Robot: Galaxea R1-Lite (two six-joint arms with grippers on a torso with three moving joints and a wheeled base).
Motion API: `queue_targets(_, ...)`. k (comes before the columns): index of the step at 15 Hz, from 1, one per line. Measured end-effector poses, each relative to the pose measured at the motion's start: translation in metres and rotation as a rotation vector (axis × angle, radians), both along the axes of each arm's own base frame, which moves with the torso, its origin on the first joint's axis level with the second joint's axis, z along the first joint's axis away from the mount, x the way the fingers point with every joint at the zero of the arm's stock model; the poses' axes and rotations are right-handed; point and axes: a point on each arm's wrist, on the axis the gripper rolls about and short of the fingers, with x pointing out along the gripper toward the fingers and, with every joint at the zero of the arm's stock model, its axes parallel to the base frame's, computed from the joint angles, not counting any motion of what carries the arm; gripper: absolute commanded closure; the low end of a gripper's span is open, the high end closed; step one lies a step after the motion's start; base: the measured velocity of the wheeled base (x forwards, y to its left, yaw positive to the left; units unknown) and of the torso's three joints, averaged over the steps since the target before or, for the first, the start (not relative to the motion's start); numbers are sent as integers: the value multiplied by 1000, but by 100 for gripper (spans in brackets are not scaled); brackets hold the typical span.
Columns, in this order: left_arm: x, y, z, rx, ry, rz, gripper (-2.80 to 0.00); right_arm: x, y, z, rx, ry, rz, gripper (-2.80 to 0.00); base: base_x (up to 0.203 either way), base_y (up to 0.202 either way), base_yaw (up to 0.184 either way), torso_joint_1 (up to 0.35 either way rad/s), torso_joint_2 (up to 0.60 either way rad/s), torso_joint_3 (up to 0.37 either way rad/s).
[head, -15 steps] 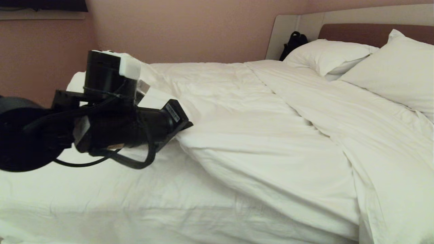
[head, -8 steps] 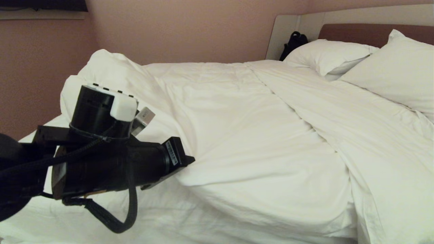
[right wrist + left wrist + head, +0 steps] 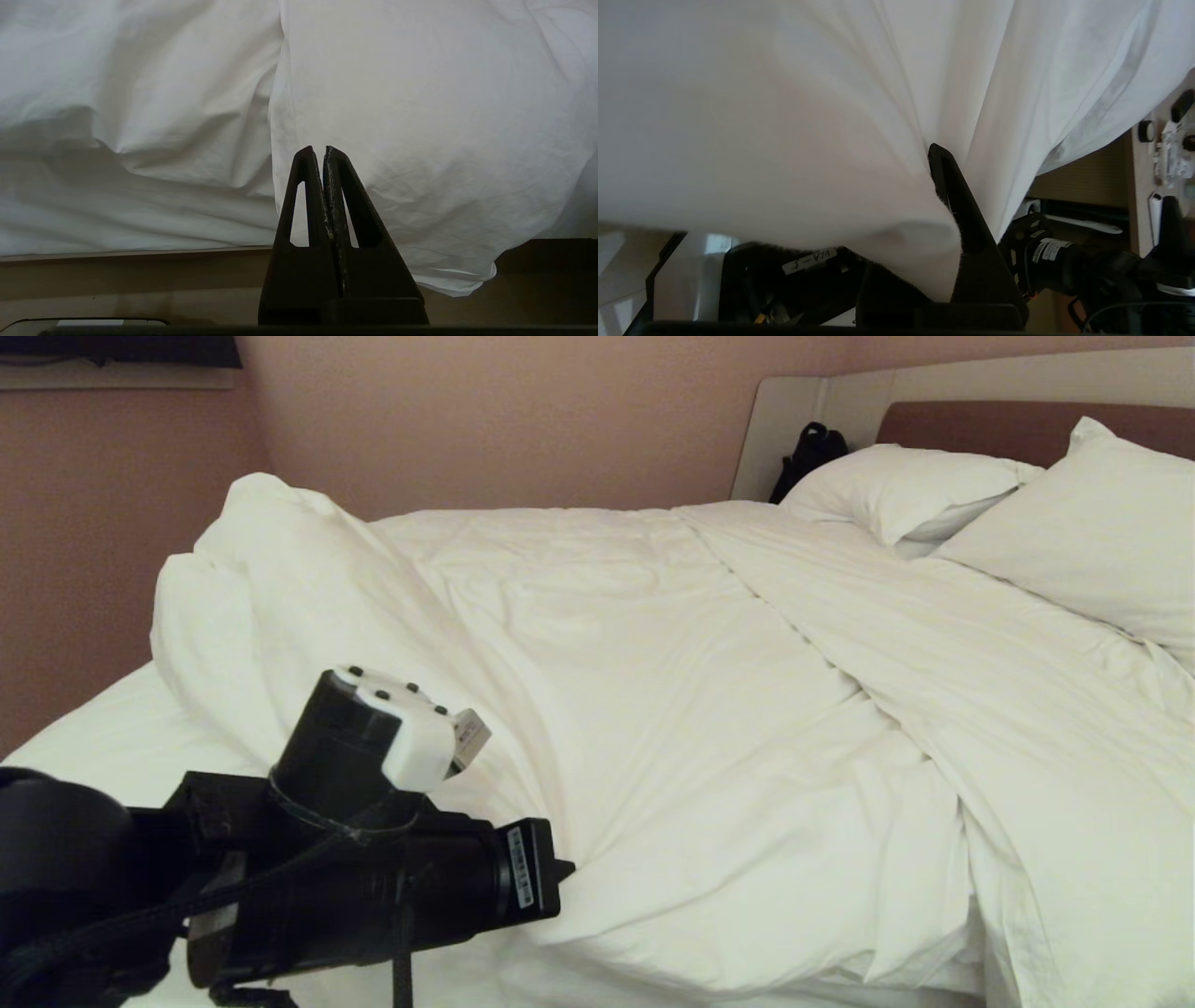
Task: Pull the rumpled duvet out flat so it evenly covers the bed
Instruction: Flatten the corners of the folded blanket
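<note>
Low at the near left of the bed [image 3: 84,737], a fold of the duvet [image 3: 653,709] is pinched by the clenched left pincer [image 3: 941,161], the cloth fanning taut. Beside the mattress edge, the right pincer [image 3: 323,154] is held closed, empty.

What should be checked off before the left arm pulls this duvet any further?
1. Left gripper shut on the duvet, cloth pinched between its fingers: ok.
2. Duvet flat: not ok, bunched in a peak at the far left corner.
3. Bed evenly covered: not ok, bare sheet shows at the left.
4. Right gripper shut, empty, near the bed's edge: ok.
5. Pillows clear of the duvet: cannot tell.
</note>
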Motion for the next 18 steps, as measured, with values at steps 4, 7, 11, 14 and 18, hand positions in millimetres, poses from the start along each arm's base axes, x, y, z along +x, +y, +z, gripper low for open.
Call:
queue_targets(4, 3, -6, -10, 24, 29, -9, -280, 0, 0, 0, 0, 0, 0, 0, 0, 0, 0, 0, 0, 0)
queue_targets(7, 8, -7, -1, -13, -28, 17, -280, 0, 0, 0, 0, 0, 0, 0, 0, 0, 0, 0, 0, 0)
queue_targets(11, 25, 10, 17, 7, -154, 208, -280, 0, 0, 0, 0, 0, 0, 0, 0, 0, 0, 0, 0, 0)
queue_targets(14, 35, 41, 30, 30, -208, 339, -280, 0, 0, 0, 0, 0, 0, 0, 0, 0, 0, 0, 0, 0)
queue_targets(18, 41, 101, 56, 12, -302, 564, -280, 0, 0, 0, 0, 0, 0, 0, 0, 0, 0, 0, 0, 0)
